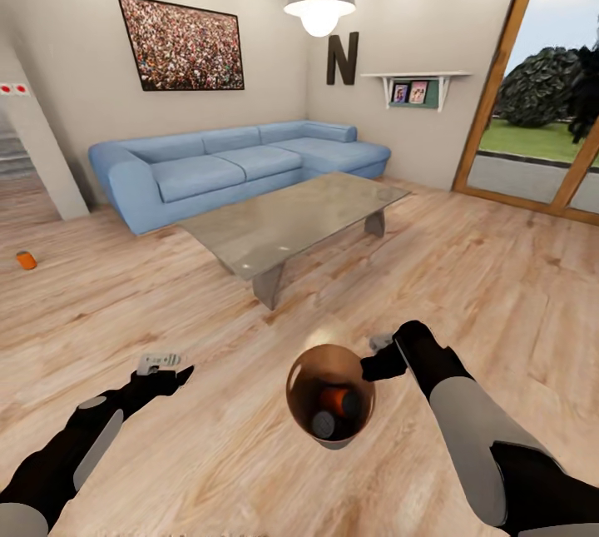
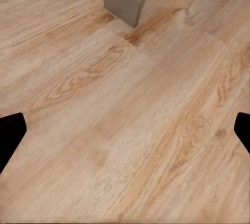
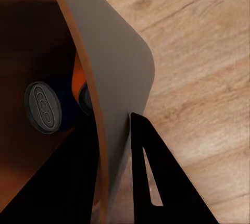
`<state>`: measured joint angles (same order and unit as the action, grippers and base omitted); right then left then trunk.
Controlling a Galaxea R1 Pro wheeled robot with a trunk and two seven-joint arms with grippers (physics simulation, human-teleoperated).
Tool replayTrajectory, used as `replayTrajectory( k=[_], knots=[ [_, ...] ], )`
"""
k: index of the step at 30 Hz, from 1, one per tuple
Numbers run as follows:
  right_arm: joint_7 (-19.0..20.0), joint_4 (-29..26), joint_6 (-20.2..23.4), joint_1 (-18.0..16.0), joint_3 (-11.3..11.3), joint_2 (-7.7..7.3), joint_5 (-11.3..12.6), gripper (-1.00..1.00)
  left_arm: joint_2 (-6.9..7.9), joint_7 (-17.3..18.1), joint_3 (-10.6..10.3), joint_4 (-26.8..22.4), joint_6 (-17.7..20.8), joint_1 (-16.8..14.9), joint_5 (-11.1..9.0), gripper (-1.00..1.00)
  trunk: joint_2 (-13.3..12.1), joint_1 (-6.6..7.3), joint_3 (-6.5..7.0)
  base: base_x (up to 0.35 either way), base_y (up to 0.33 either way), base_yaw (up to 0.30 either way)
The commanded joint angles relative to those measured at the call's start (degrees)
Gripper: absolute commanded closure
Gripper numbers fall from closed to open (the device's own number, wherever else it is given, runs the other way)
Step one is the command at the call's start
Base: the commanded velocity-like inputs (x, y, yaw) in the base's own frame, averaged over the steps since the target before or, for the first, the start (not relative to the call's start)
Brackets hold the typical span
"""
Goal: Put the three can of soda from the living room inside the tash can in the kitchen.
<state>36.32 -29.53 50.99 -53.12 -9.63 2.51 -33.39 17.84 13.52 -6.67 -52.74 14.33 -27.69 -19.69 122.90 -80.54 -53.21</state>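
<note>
The trash can (image 1: 330, 394) hangs just in front of the robot over the wood floor (image 1: 466, 270), carried by the right gripper (image 1: 378, 364), whose fingers are clamped on the can's wall at the rim, one finger (image 3: 156, 182) outside the grey shell and the other apparently inside. Two soda cans already lie in the brown bottom: an orange can (image 1: 339, 400) and a dark can (image 1: 323, 423) whose grey top (image 3: 44, 107) faces up in the right wrist view, the two touching each other. The third soda can (image 1: 27, 260), orange, stands upright on the floor, well apart from the bucket, off to the robot's left near the wall corner and beyond the end of the blue sofa (image 1: 241, 162). The left gripper (image 1: 160, 364) hovers over bare floor with its fingers apart and nothing between them, near a leg of the coffee table (image 1: 291, 221). So by my reading two of three cans are collected; what remains is to reach the last can, drop it in, and then carry the bucket to the kitchen, since the robot stands in the living room, the letter N (image 1: 342, 58) on the wall ahead.
</note>
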Motion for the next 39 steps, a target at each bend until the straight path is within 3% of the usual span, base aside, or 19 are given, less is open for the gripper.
replayTrajectory(
  k=[1,23,39],
  knots=[
    [0.3,0.0,0.4,0.0,-0.1,0.02,1.4,1.0,0.0,0.0,0.0,0.0,0.0,0.0,0.0,-1.0,0.0,0.0,0.01,-0.001,0.314,0.241],
    [0.4,0.0,0.4,0.2,-0.1,0.3,1.5,1.0,0.0,-0.3,0.0,0.1,0.0,0.0,0.1,-1.0,0.0,0.0,0.01,0.048,0.318,0.242],
    [0.5,0.0,0.4,0.6,-0.1,0.23,1.6,1.0,-0.06,-0.3,0.0,0.1,0.0,0.0,0.1,-1.0,0.0,0.0,0.01,0.162,0.309,0.02]
  ],
)
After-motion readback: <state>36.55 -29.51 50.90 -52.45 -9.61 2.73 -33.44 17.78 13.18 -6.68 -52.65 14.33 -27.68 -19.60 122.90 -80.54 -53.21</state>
